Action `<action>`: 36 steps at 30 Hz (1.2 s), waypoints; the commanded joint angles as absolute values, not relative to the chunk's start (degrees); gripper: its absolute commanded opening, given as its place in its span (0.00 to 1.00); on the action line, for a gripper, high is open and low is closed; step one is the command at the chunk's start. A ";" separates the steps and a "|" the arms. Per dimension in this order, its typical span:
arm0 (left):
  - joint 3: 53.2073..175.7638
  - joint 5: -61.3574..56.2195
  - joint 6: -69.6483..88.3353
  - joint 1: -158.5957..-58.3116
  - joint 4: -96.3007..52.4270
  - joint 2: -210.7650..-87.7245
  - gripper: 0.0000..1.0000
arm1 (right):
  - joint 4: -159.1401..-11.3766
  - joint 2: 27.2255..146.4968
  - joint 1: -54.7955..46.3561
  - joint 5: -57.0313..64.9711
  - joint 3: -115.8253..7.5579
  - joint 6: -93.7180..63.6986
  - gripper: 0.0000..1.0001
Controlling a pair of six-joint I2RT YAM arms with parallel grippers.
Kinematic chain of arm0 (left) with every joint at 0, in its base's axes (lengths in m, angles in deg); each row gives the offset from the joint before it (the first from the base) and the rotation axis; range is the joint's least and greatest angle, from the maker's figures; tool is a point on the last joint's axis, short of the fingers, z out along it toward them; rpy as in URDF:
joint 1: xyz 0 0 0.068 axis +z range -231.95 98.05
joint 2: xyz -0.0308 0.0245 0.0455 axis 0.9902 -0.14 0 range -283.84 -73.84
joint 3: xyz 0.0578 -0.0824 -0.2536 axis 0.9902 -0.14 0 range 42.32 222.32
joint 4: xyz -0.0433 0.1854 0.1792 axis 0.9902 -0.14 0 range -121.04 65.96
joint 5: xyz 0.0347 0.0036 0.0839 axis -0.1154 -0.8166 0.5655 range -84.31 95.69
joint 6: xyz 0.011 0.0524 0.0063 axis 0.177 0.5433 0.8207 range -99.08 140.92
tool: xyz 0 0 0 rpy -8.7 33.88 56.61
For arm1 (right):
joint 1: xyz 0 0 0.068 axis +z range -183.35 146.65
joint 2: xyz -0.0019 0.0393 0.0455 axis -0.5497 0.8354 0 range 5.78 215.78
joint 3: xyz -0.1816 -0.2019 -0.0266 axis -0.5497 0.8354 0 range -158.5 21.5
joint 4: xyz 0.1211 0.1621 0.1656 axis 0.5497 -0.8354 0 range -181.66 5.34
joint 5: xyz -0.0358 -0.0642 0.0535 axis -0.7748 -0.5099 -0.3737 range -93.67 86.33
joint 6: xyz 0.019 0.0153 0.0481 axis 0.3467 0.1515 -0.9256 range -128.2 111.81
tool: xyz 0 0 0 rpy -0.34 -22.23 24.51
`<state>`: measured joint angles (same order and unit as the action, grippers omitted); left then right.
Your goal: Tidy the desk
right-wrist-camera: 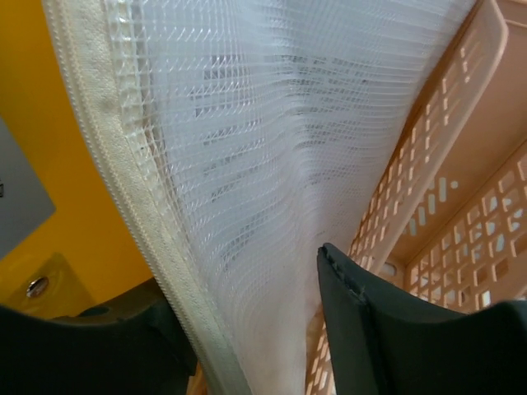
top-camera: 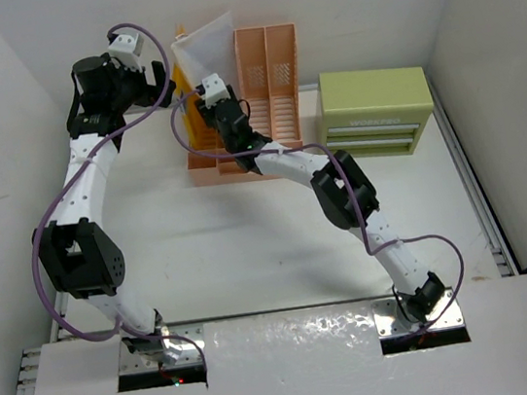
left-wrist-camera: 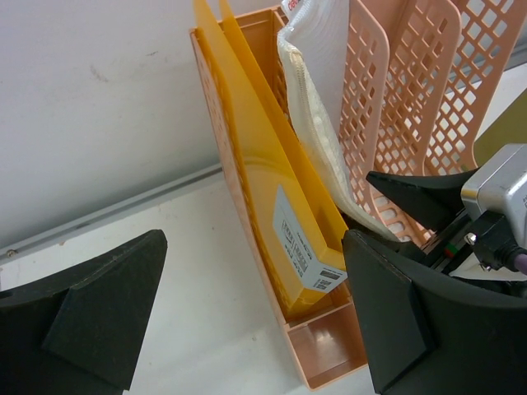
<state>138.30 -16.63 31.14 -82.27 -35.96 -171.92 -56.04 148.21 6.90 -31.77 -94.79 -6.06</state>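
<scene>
At the left gripper [left-wrist-camera: 255, 247], fingers [left-wrist-camera: 90, 313] spread wide with nothing between them, held just off the left side of the peach file rack [left-wrist-camera: 329, 354] and touching none of it. At the right gripper [right-wrist-camera: 251, 321], a dark finger on either side of a clear mesh zip pouch [right-wrist-camera: 272, 148]; whether pinched on the pouch or merely slack around it, impossible to tell. Pouch upright and leaning in the rack's leftmost slot, beside a yellow folder [left-wrist-camera: 263, 189] with a white label [left-wrist-camera: 306, 247], print too small to read. To the right of the rack, just apart, a green drawer box [top-camera: 376, 108], lettering on its front blurred. Under all of it, the desk [top-camera: 232, 251]: flat, white, face up, filling the floor between the white walls [top-camera: 1, 146], edges square with them, a thin metal rail [top-camera: 475, 197] down the right side from far to near. Apparently broader left to right than front to back, though hard to judge from the slanted top view. Near edge hidden under the white board [top-camera: 298, 369] with the arm bases, left edge partly behind the left arm [top-camera: 77, 194], far edge behind rack and box.
</scene>
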 commanded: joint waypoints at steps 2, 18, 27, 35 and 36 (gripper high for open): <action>137.77 -17.33 32.09 -82.04 -39.42 -172.28 0.87 | -52.67 146.58 6.56 -37.41 -98.64 -5.74 0.49; 137.85 -17.42 32.53 -82.04 -39.86 -172.45 0.87 | -54.34 146.31 6.12 -37.60 -104.79 -5.90 0.36; 137.94 -17.51 33.05 -82.04 -40.30 -172.45 0.87 | -48.20 144.83 3.92 -28.84 -101.38 -9.25 0.00; 138.82 -17.51 33.41 -82.04 -41.18 -172.36 0.88 | -28.36 143.33 3.83 -24.68 -96.10 -2.14 0.00; 139.17 -18.03 33.32 -82.04 -41.35 -172.63 0.87 | -27.02 143.33 3.83 -24.42 -96.01 -1.35 0.00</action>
